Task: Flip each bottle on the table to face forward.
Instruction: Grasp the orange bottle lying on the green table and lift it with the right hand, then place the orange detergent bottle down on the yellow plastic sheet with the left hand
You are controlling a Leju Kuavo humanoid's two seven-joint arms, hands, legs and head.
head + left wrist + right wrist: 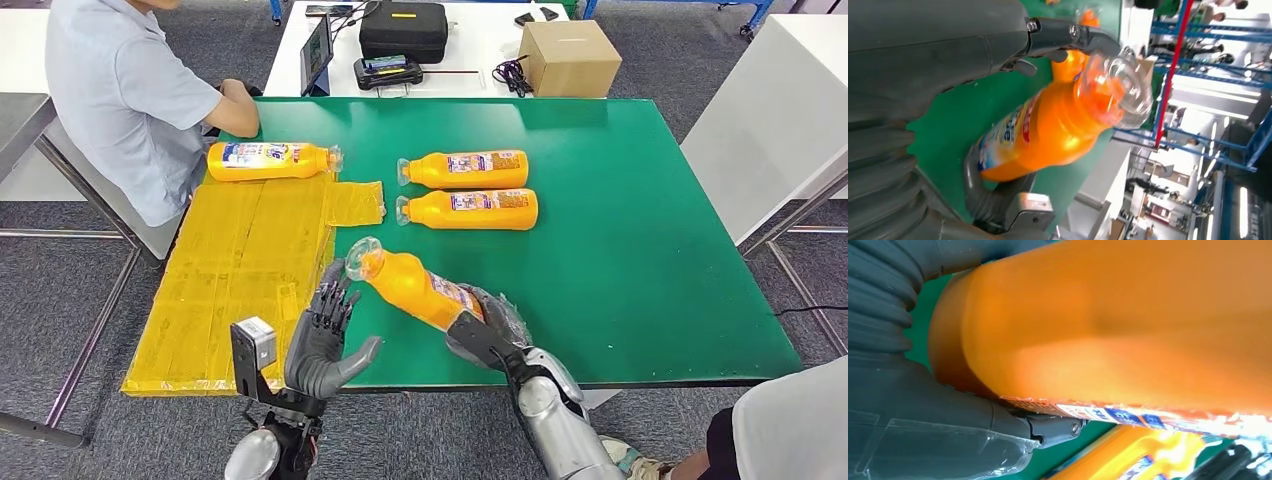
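3 of 4 orange bottles lie on the green worktop (640, 250). Right robot hand (478, 325) is clamped round the base end of 1 bottle, the held bottle (410, 285), w/ its clear cap end tilted up and pointing away from that hand toward the far left; label strip faces roughly right. In right wrist view the held bottle's orange body (1128, 325) fills most of the frame, gripped close by grey fingers (1053, 427), w/ another bottle blurred beyond. Left robot hand (325, 340) hovers just beside the held bottle's neck, fingers apart and pointing forward, thumb out toward the bottle, holding nothing; can't tell if fingertips touch the cap. Left wrist view shows the same bottle (1048, 130) right by that hand's thumb (1073, 37), clear cap nearest the camera. Beyond the right hand, 2 bottles lie side by side, parallel, near each other: near bottle (468, 209) and far bottle (465, 169), caps pointing left, labels up. Well beyond the left hand, a 4th bottle (270, 160) lies at the far edge of a yellow sheet (240, 270), cap pointing right, close to a seated person's forearm (235, 105). Behind the green worktop: a white table (480, 60) w/ a black case (403, 28) and a cardboard box (568, 58).
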